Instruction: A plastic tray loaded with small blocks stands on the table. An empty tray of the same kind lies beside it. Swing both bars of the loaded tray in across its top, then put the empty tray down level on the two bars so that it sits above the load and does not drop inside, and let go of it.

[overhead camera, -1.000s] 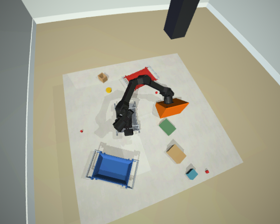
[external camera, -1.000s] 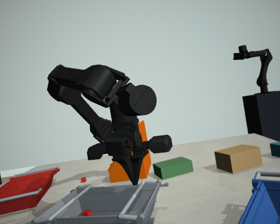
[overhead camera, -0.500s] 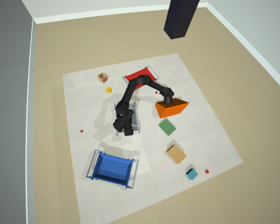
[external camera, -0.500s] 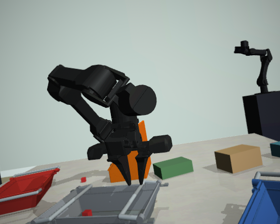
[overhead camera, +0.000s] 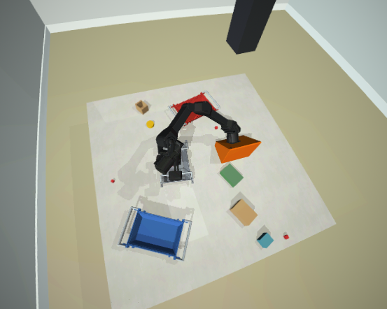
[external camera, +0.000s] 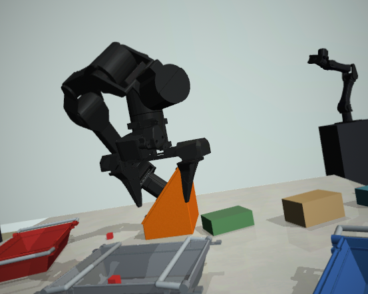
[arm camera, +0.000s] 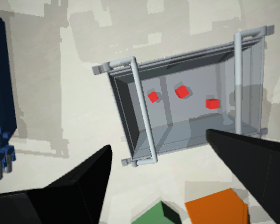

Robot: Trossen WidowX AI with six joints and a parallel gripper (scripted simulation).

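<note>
The grey tray holds three red cubes; one is the middle cube. Both of its bars lie in across its top: one bar near the blue tray's side, the other bar near the far end. My gripper is open and empty, pointing down above the grey tray. The blue tray is empty, its bars out over its ends. A red tray shows no load, bars out too.
An orange wedge stands at the arm's base. A green block, a tan block and a teal block lie along that side. A yellow disc and a brown block lie beyond the arm.
</note>
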